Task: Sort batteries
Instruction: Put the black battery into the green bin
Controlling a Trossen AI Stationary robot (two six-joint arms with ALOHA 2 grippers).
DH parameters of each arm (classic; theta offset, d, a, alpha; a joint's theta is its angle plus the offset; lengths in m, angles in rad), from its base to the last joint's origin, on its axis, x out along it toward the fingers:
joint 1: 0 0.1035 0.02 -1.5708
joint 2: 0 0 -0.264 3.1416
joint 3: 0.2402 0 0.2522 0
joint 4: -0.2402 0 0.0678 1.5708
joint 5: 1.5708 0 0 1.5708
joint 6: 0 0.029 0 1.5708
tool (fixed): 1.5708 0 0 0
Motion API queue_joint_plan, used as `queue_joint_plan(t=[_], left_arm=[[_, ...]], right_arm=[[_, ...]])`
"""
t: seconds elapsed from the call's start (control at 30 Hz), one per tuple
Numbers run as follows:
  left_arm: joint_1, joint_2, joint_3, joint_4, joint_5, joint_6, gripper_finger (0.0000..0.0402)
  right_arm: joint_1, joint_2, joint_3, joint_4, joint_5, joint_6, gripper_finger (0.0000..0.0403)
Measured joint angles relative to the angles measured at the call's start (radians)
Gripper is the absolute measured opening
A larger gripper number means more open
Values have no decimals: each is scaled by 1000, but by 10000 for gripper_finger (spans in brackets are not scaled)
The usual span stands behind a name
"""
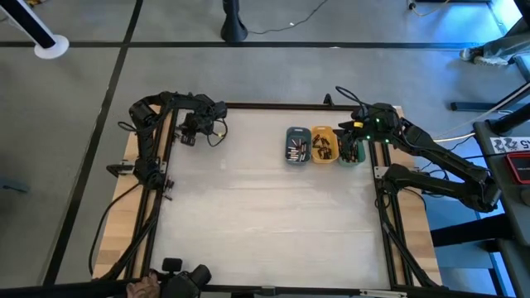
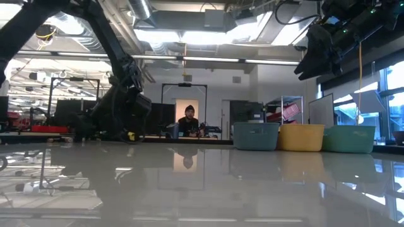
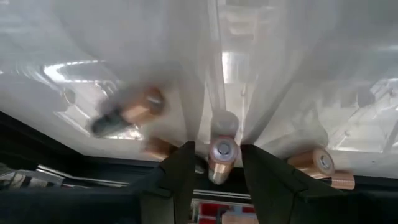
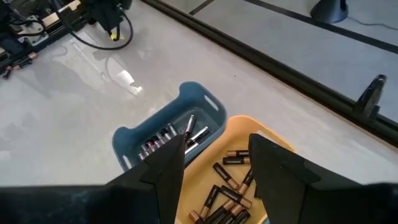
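Observation:
Several batteries lie on the white table at its far left corner: one [image 3: 222,155] end-on between the fingers of my left gripper [image 3: 217,171], others [image 3: 317,162] [image 3: 134,111] beside it. My left gripper [image 1: 199,126] is open and low over them; whether a finger touches the middle battery I cannot tell. My right gripper [image 4: 214,163] is open and holds nothing. It hangs above the slate-blue tray [image 4: 134,140] and the orange tray [image 4: 283,146], both with batteries in them. The green tray [image 1: 354,151] stands beside them under my right gripper [image 1: 354,132].
The three trays [image 2: 302,137] stand in a row at the table's far right. A dark frame rail [image 1: 273,106] runs along the left edge, close by the loose batteries. The wide white table middle [image 1: 265,215] lies between both arms. A person [image 2: 188,120] sits in the room behind.

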Motion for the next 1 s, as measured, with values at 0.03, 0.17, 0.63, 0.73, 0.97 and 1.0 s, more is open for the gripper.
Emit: queue_joint_plan(t=[0.03, 0.17, 0.63, 0.73, 0.97, 1.0], left_arm=[[0, 8, 0, -3, -7, -6, 127], [3, 19, 0, -4, -9, -12, 126], [-55, 22, 6, -31, 36, -35, 38], [-87, 19, 10, -38, 37, -35, 38], [-169, 19, 56, -71, 114, -30, 38], [-180, 19, 67, -77, 136, -32, 38]], right_arm=[[0, 0, 0, -2, -11, 2, 182], [0, 0, 0, -3, -24, 5, 182], [0, 0, 0, 0, -13, 5, 182], [0, 0, 0, 0, -13, 6, 182], [0, 0, 0, 0, -12, 6, 182], [0, 0, 0, 0, -12, 6, 182]])
